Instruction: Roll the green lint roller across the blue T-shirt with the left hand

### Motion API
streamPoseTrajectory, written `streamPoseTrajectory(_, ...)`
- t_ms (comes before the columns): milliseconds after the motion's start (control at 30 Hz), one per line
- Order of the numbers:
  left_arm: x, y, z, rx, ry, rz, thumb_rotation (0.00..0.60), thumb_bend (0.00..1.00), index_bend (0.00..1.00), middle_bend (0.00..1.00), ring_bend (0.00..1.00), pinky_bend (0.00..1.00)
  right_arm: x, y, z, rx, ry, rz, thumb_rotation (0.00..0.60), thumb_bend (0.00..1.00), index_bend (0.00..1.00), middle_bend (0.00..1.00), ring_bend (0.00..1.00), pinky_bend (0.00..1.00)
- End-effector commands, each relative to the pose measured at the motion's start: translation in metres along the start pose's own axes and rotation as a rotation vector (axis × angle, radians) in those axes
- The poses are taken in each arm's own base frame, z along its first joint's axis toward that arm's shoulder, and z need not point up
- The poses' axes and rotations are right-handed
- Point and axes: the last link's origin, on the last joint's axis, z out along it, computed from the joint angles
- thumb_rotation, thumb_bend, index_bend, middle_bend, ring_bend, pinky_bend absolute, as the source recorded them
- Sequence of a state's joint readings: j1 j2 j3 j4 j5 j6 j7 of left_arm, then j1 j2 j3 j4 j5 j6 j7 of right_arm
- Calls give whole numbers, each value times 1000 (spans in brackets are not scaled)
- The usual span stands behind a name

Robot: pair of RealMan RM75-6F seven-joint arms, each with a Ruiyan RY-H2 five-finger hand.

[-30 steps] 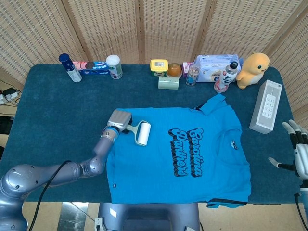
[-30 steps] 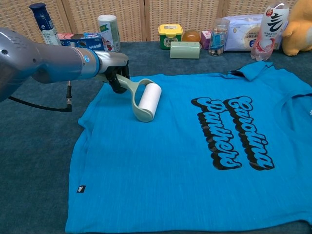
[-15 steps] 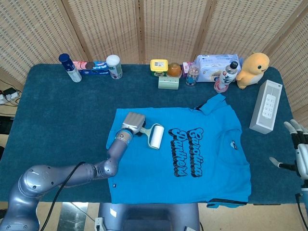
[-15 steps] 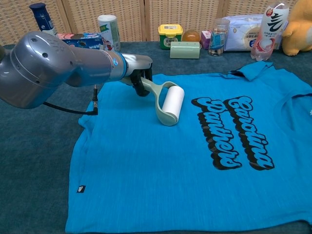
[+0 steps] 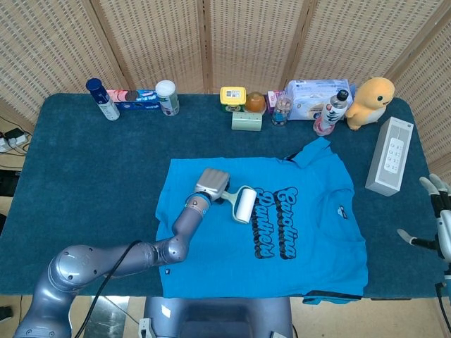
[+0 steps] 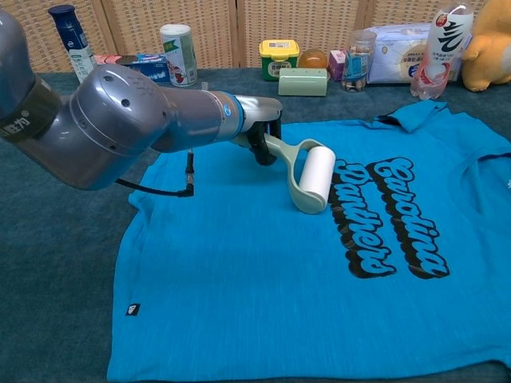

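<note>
A dark blue table (image 5: 84,176) carries a blue T-shirt (image 5: 310,246) spread flat, its black lettering (image 5: 278,222) running across the chest; the left arm (image 5: 127,257) reaches over the shirt's near-left part, filling much of the chest view; along the far edge stand a white tissue pack (image 5: 313,95), a yellow plush chick (image 5: 372,98), a white box (image 5: 390,155) lying at the right side, a drink bottle (image 5: 331,113), a blue spray can (image 5: 102,98), a white canister (image 5: 167,96) and a yellow-lidded tub (image 5: 233,95); the left hand (image 5: 213,184) grips the handle of the green lint roller (image 6: 307,171), whose white roll lies on the shirt touching the left end of the lettering; the right hand (image 5: 440,222) hovers off the table's right edge, fingers apart and holding nothing.
</note>
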State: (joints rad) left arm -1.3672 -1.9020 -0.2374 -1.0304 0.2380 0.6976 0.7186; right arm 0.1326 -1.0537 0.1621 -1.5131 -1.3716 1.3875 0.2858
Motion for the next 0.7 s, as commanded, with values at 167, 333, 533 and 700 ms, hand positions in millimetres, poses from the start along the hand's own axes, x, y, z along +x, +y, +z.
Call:
streamPoseTrajectory(167,-3,25,3,-40,-7,-4,600,896,1000,928,840,980,0,1,0,-2,-1,1,600,0,72,0,0,0)
streamPoseTrajectory(333,-4,41,4,-65,-5,-2,600,896,1000,928,840,980,1,2,0,-4,-1,3,600,0,72,0,0,0)
streamPoseTrajectory(533,-6,53,5,-80,-9,3,600,894,1000,928,840,981,3,2,-1,-5,7,6,600,0,72,0,0,0)
streamPoseTrajectory(700,-8,55,6,-78,-13,7,600,894,1000,928,840,981,4,2,-1,-4,8,8,600,0,72,0,0,0)
